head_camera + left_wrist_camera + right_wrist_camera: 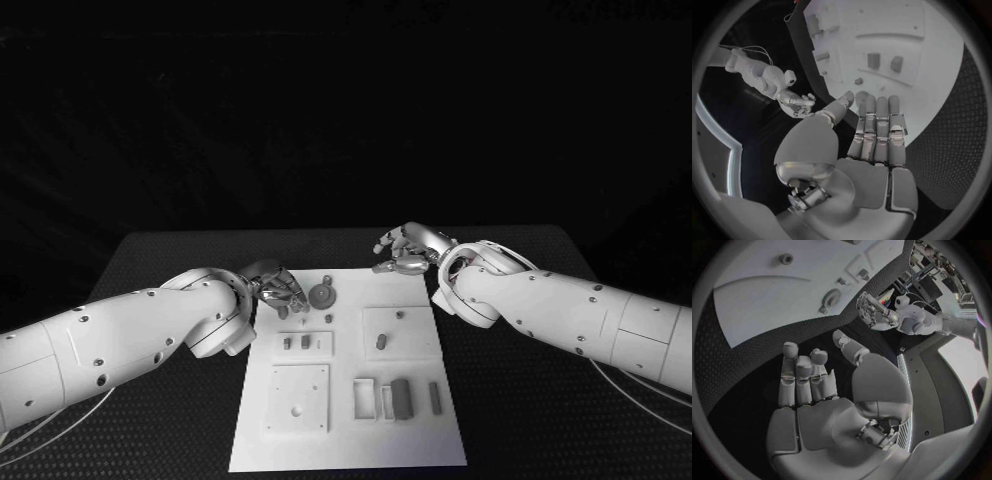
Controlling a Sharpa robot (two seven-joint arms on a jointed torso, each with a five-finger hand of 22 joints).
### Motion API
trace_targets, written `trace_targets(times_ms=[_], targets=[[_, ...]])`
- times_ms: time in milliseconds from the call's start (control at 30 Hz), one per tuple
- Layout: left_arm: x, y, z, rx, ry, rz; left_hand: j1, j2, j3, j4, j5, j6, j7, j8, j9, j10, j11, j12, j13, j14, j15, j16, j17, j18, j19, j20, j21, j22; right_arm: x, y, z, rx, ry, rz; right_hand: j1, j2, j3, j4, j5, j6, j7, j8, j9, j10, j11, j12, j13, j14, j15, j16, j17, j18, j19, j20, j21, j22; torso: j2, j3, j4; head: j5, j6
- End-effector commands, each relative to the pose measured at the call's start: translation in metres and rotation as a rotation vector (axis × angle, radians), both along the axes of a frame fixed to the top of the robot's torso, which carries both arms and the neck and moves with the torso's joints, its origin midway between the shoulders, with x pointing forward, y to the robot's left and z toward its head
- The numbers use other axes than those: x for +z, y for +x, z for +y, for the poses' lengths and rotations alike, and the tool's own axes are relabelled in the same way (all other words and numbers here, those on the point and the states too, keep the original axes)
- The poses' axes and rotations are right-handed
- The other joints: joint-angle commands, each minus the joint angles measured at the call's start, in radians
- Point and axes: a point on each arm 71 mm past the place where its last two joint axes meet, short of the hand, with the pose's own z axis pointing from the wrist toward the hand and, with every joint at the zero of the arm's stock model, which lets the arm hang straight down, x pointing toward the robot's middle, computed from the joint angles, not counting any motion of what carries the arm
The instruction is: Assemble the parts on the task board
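White plate first: the task board [418, 440] lies lengthwise in the lower middle of the head view, on the black table [534, 420].

At the left of the frame the left hand [271, 285] sits at the board's upper left corner, just beside a round grey part [323, 296] that lies flat near the board's top edge. From the head view I cannot tell whether the fingers touch that part. In the left wrist view the left hand's fingers [877, 130] lie straight and side by side with nothing between them and the thumb, so it looks empty.

Moving right, small grey parts stand in the board's middle recesses: a pair [296, 342] in the left block and two more in the block beside it. Lower down sit a square plate with a hole [299, 397] and upright pieces [400, 396].

At the right of centre the right hand [405, 252] hovers above the board's top right corner, fingers loosely curled; the right wrist view shows its palm bare and holding nothing.

My reading is that assembly has barely begun and a pick-up is in hand. The next move likely calls for the left hand to close on the round part, which lies flat and so will need careful finger placement at its edge.
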Motion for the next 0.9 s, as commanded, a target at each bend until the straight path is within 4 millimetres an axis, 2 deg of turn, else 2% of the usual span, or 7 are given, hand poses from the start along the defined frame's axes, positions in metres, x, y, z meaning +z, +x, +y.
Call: trace_targets(times_ms=[33, 133, 233, 333, 600, 700, 900], targets=[[0.009, -0.001, -0.017, -0.21, 0.085, -0.236, 0.043, -0.001, 0.014, -0.001, -0.004, -0.002, 0.006, -0.02, -0.011, -0.012, 0.022, -0.069, -0.042, 0.005, 0.004, -0.005, 0.002, 0.002, 0.003, 0.006, -0.005, -0.007, 0.0, 0.0, 0.001, 0.011, -0.003, 0.004, -0.01, -0.001, 0.0, 0.006, -0.001, 0.002, 0.007, 0.001, -0.001, -0.009, 0.0, 0.004, -0.001, -0.002, -0.007, 0.007, -0.001, 0.016, -0.004, -0.003, 0.001, 0.013, 0.0, -0.0012, 0.0004, 0.0, 0.001], [0.005, -0.003, -0.024, -0.287, 0.17, -0.332, 0.062, -0.011, 0.014, -0.002, -0.005, -0.009, 0.009, -0.04, -0.024, -0.02, 0.039, -0.138, -0.083, 0.023, 0.0, -0.003, 0.006, 0.005, 0.021, 0.002, -0.001, -0.012, 0.0, 0.0, 0.001, 0.012, -0.003, 0.004, -0.01, -0.001, 0.0, 0.006, -0.001, 0.002, 0.007, 0.001, -0.001, -0.009, 0.0, 0.004, -0.001, -0.002, -0.007, 0.007, -0.001, 0.016, -0.003, -0.003, 0.001, 0.013, 0.001, -0.0021, 0.0006, -0.001, 0.001], [0.001, -0.005, -0.027, -0.324, 0.196, -0.386, 0.065, -0.022, 0.003, -0.001, -0.006, -0.002, 0.008, -0.046, -0.029, -0.006, 0.038, -0.168, -0.101, 0.047, -0.006, 0.008, 0.014, 0.011, 0.046, -0.004, 0.006, -0.01, 0.0, 0.0, 0.002, 0.013, -0.002, 0.004, -0.01, -0.001, 0.0, 0.007, -0.001, 0.002, 0.007, 0.001, -0.001, -0.009, 0.0, 0.004, -0.001, -0.002, -0.007, 0.007, -0.001, 0.016, -0.003, -0.003, 0.001, 0.013, 0.001, -0.0017, 0.001, -0.001, 0.001], [-0.002, -0.006, -0.033, -0.358, 0.241, -0.44, 0.074, -0.031, -0.006, 0.0, -0.007, 0.013, 0.008, -0.05, -0.033, 0.017, 0.028, -0.194, -0.117, 0.105, -0.02, 0.05, 0.04, 0.027, 0.114, -0.019, 0.037, 0.005, 0.0, 0.0, 0.002, 0.013, -0.002, 0.005, -0.01, -0.001, 0.0, 0.007, -0.001, 0.002, 0.007, 0.001, -0.001, -0.009, 0.0, 0.004, -0.001, -0.002, -0.007, 0.007, -0.001, 0.016, -0.003, -0.003, 0.001, 0.013, 0.002, -0.0014, -0.0001, -0.004, 0.002], [-0.007, -0.007, -0.052, -0.436, 0.302, -0.48, 0.087, -0.031, -0.022, 0.0, -0.005, 0.036, 0.003, -0.058, -0.042, 0.056, 0.004, -0.23, -0.136, 0.255, -0.05, 0.173, 0.107, 0.073, 0.282, -0.052, 0.133, 0.066, -0.001, 0.0, 0.004, 0.017, -0.001, 0.005, -0.009, 0.0, 0.0, 0.006, -0.001, 0.002, 0.007, 0.001, -0.001, -0.008, -0.001, 0.005, -0.001, -0.002, -0.007, 0.008, -0.001, 0.016, -0.003, -0.004, 0.001, 0.013, 0.003, -0.0004, -0.0024, -0.005, 0.003], [-0.01, -0.007, -0.057, -0.439, 0.305, -0.482, 0.086, -0.033, -0.026, 0.001, -0.005, 0.038, 0.002, -0.066, -0.046, 0.063, 0.004, -0.247, -0.144, 0.279, -0.051, 0.197, 0.121, 0.086, 0.307, -0.053, 0.153, 0.088, -0.001, 0.0, 0.004, 0.017, -0.001, 0.005, -0.009, 0.0, 0.0, 0.006, -0.001, 0.002, 0.007, 0.001, -0.001, -0.008, -0.001, 0.005, -0.001, -0.002, -0.007, 0.008, -0.001, 0.016, -0.003, -0.004, 0.001, 0.013, 0.003, -0.0008, -0.0022, -0.006, 0.003], [-0.015, -0.006, -0.062, -0.457, 0.347, -0.452, 0.074, -0.037, -0.026, 0.002, -0.003, 0.037, 0.004, -0.074, -0.051, 0.055, 0.01, -0.271, -0.155, 0.287, -0.045, 0.204, 0.126, 0.095, 0.315, -0.047, 0.16, 0.102, -0.001, 0.0, 0.006, 0.019, 0.001, 0.003, -0.009, 0.0, 0.0, 0.006, -0.001, 0.002, 0.007, 0.001, -0.001, -0.008, -0.001, 0.005, -0.001, -0.001, -0.007, 0.008, -0.001, 0.016, -0.002, -0.004, 0.002, 0.013, 0.003, 0.0, -0.002, -0.008, 0.004]])
